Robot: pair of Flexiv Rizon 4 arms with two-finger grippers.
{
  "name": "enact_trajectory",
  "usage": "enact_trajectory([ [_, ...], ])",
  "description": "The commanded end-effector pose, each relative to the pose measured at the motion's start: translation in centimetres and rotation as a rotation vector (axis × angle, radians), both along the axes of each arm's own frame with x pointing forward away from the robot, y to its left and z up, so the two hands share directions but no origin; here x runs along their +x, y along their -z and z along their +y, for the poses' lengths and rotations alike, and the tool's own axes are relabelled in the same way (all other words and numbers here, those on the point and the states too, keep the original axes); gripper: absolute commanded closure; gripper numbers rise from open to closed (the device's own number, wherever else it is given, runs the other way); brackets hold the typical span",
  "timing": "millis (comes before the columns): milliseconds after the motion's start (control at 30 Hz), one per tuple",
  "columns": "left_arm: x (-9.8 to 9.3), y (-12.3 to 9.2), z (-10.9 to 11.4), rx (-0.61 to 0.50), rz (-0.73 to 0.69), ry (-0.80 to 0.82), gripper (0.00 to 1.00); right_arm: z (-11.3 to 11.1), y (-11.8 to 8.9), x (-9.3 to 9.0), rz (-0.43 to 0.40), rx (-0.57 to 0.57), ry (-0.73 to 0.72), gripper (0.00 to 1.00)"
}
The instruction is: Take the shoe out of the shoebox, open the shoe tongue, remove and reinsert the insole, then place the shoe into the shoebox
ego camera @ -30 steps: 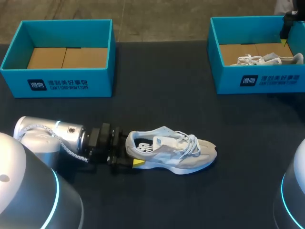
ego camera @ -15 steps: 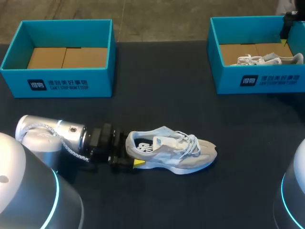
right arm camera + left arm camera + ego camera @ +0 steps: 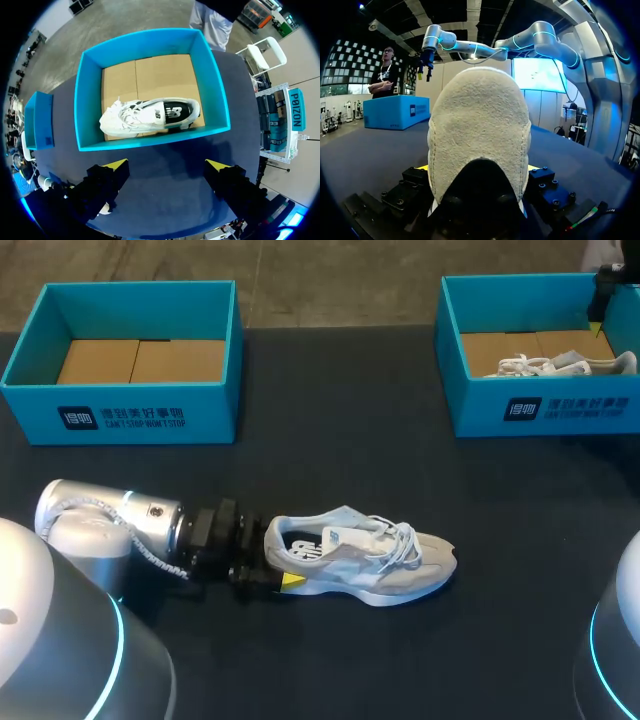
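A grey and white shoe [image 3: 360,558] lies on its sole in the middle of the table, toe to the right. My left gripper [image 3: 275,565] is at its heel, low over the table. In the left wrist view the suede heel [image 3: 479,125] fills the gap between the fingers of the left gripper [image 3: 477,167], which has closed on it, its yellow tips close on either side. My right gripper [image 3: 597,320] hangs open above the far-right shoebox [image 3: 480,400]. Its wrist view looks down between the right gripper's [image 3: 166,165] fingers onto a second white shoe [image 3: 150,116] in that shoebox [image 3: 85,100].
An open blue shoebox [image 3: 120,410] with a bare cardboard floor stands at the far left. The second shoe [image 3: 560,365] lies in the right box. Dark table surface stretches between the boxes and the shoe.
My left gripper has closed on the shoe's heel, and the shoe has stayed in place. The right arm has stayed still.
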State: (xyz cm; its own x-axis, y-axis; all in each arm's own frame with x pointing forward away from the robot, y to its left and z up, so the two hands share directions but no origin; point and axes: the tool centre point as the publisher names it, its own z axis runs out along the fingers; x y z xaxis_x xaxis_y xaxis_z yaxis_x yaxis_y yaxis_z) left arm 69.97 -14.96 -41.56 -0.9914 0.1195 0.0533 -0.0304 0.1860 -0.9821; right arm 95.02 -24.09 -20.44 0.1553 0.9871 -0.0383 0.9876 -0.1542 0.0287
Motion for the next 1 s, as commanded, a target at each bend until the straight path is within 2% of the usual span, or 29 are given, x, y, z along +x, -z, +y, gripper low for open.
enact_trajectory([
  [33, -0.2, 0.3, -0.3, 0.002, 0.001, 0.001, 1.00, 0.0, 0.0, 0.0, -0.001, -0.001, 0.001, 0.00],
  [133, -0.2, 0.3, -0.3, 0.002, 0.001, 0.001, 1.00, 0.0, 0.0, 0.0, -0.001, -0.001, 0.001, 0.00],
  [233, -0.2, 0.3, -0.3, 0.002, 0.001, 0.001, 1.00, 0.5, -1.5, -0.3, -0.032, -0.008, 0.005, 0.00],
  [433, -0.2, 0.3, -0.3, 0.002, 0.001, 0.001, 1.00, 3.6, -2.6, -3.3, -0.045, -0.027, 0.059, 0.00],
  [700, -0.2, 0.3, -0.3, 0.002, 0.001, 0.001, 1.00, 8.1, -1.8, -7.8, -0.055, -0.017, 0.150, 0.00],
  [1000, -0.2, 0.3, -0.3, 0.002, 0.001, 0.001, 1.00, 8.1, -1.8, -7.8, -0.055, -0.017, 0.150, 0.00],
])
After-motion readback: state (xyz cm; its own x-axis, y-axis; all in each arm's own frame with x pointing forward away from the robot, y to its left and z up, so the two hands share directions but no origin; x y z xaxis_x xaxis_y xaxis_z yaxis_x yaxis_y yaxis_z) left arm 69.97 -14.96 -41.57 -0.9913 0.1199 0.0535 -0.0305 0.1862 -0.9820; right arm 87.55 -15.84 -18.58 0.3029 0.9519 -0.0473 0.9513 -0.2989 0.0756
